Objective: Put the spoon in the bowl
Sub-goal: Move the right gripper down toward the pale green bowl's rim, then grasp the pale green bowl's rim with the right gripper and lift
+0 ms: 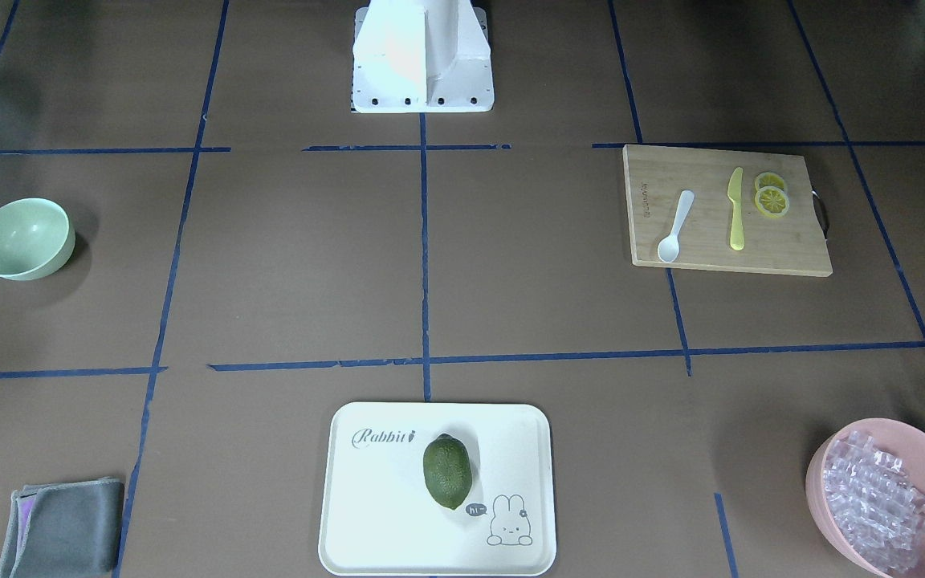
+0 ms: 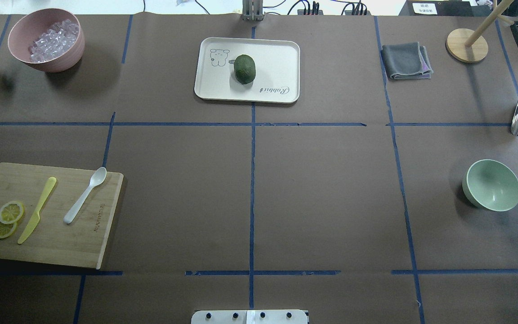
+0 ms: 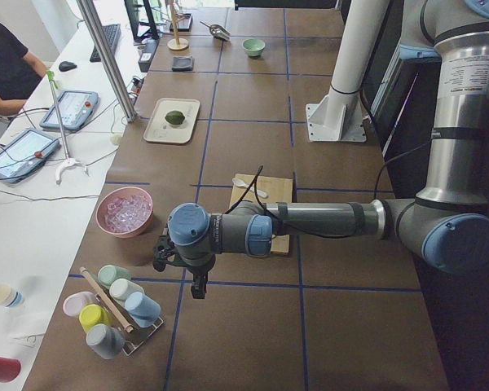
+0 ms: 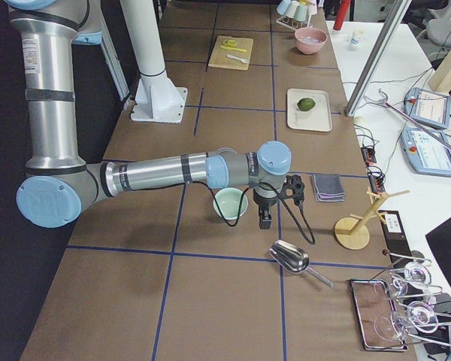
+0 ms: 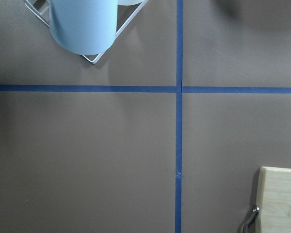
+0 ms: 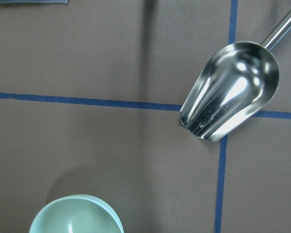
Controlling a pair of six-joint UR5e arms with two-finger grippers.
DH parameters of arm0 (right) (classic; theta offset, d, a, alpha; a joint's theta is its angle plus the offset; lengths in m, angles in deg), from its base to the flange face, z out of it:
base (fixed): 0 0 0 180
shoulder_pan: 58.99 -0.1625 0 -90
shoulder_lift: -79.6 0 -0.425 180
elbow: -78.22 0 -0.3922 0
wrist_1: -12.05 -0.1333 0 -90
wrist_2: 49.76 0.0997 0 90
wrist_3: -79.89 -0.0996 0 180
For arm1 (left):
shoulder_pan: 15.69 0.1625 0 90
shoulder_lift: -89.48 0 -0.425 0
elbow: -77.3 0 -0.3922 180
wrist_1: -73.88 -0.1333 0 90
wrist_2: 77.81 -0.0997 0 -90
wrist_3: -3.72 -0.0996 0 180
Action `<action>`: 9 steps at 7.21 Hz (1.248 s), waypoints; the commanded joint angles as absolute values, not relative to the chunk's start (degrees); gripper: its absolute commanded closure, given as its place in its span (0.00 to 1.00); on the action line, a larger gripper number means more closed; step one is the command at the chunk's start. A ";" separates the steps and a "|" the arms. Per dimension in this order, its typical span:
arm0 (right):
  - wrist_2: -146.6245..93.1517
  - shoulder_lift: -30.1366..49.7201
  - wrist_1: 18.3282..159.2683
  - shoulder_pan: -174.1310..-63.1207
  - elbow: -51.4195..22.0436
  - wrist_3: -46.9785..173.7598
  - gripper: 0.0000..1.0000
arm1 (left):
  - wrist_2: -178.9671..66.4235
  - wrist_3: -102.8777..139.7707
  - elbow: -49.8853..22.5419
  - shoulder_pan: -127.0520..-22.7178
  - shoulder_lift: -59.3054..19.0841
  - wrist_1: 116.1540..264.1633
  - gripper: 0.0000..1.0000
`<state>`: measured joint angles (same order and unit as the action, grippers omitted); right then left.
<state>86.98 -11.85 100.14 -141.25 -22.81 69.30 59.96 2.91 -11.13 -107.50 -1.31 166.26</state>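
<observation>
The white plastic spoon [image 2: 84,195] lies on a wooden cutting board [image 2: 61,245] on the robot's left side, next to a yellow knife [image 2: 37,209]; it also shows in the front view [image 1: 675,227]. The mint-green bowl [image 2: 492,184] stands empty on the robot's right side [image 1: 23,238]. My left gripper [image 3: 197,285] shows only in the exterior left view, beyond the board's end, near a cup rack. My right gripper [image 4: 264,219] shows only in the exterior right view, just beside the bowl [image 4: 231,203]. Both are open.
Lemon slices [image 1: 772,195] lie on the board. A white tray [image 1: 382,498] holds a green fruit [image 1: 447,471]. A pink bowl [image 1: 820,482] of clear cubes, a grey cloth [image 1: 61,526], a metal scoop [image 6: 230,92] and a cup rack [image 3: 114,314] stand around.
</observation>
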 commanded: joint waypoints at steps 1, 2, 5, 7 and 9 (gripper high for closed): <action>85.16 -18.72 81.06 -135.93 -24.00 51.70 0.00 | 60.01 4.51 -11.38 -107.36 -1.31 166.69 0.00; 83.33 -21.19 72.17 -130.85 -23.91 41.76 0.00 | 60.01 4.86 -11.38 -107.36 -1.31 166.69 0.00; 75.76 -22.09 66.63 -119.39 -22.77 32.26 0.00 | 60.01 4.77 -11.29 -106.04 -1.05 166.78 0.00; 75.84 -25.23 66.02 -118.94 -22.42 33.56 0.00 | 59.74 4.77 -10.86 -106.04 -0.96 168.61 0.00; 76.01 -25.61 62.60 -118.33 -18.83 33.49 0.00 | 59.92 4.77 -10.86 -106.04 -0.87 168.71 0.00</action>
